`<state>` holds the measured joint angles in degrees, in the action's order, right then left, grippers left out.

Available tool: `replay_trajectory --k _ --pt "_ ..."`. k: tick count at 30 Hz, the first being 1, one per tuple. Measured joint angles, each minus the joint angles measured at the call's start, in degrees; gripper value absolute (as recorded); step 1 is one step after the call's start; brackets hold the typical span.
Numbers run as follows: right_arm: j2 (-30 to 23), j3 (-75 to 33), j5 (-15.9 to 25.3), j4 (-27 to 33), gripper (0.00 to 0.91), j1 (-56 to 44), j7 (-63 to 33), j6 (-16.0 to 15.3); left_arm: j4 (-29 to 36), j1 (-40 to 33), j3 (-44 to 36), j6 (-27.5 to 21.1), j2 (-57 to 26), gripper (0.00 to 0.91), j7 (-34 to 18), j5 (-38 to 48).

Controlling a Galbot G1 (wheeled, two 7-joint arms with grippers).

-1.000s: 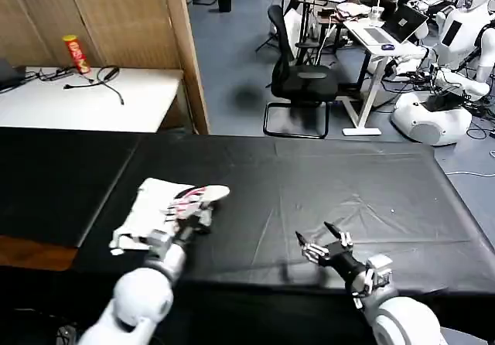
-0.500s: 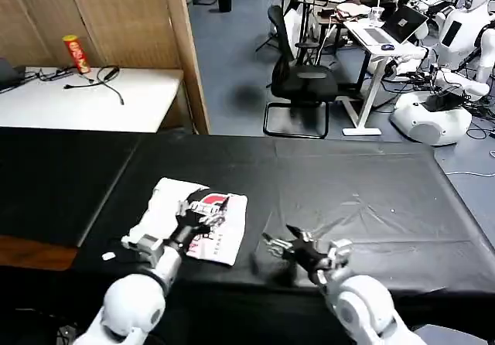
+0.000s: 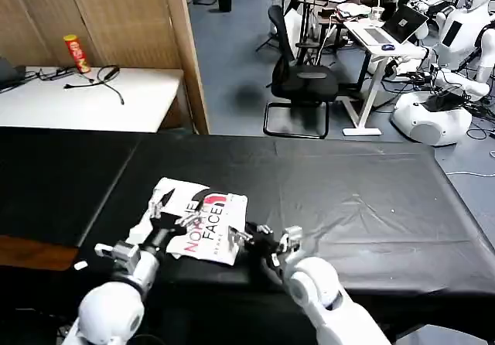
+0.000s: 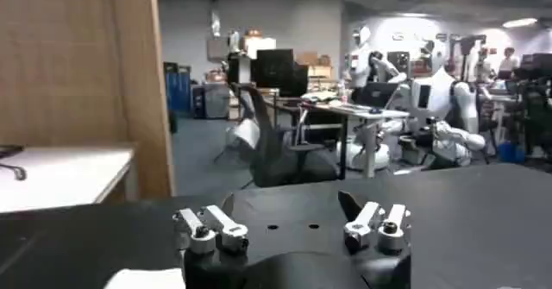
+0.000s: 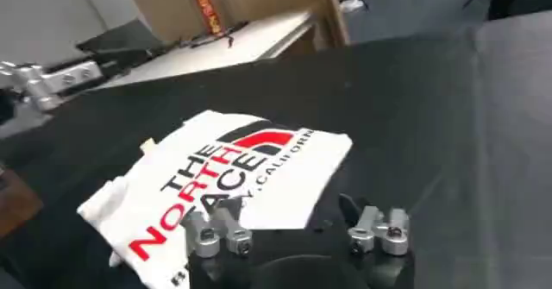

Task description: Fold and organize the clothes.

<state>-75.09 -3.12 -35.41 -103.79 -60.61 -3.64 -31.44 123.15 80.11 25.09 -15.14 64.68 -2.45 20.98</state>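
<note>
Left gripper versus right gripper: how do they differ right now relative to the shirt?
The left gripper hovers above the folded T-shirt, over its left part; the right gripper sits at the shirt's right edge, low by the black table. In the right wrist view the printed side lies just ahead of the right gripper; the left wrist view looks out past the table into the room. Both are open and hold nothing.

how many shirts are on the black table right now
1: a folded white T-shirt, print side up, lies near the table's front edge on the robot's left, between the open left gripper and the open right gripper.
</note>
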Motion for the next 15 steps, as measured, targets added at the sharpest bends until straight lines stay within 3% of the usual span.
replay_trajectory --k 1,9,15 --pt "-0.1 0.01 0.01 0.34 0.078 0.01 -0.13 0.0 0.1 0.35 0.4 0.28 0.0 0.878 0.04 -0.07" --pt "0.32 -1.05 0.16 0.77 0.02 -0.9 -0.37 -0.19 0.23 1.88 2.16 1.05 0.2 0.878 0.09 -0.44" --pt "4.73 -5.27 -2.38 -2.9 0.02 -3.18 -0.38 -2.0 -0.11 2.48 2.58 1.79 0.47 0.878 0.12 -0.59"
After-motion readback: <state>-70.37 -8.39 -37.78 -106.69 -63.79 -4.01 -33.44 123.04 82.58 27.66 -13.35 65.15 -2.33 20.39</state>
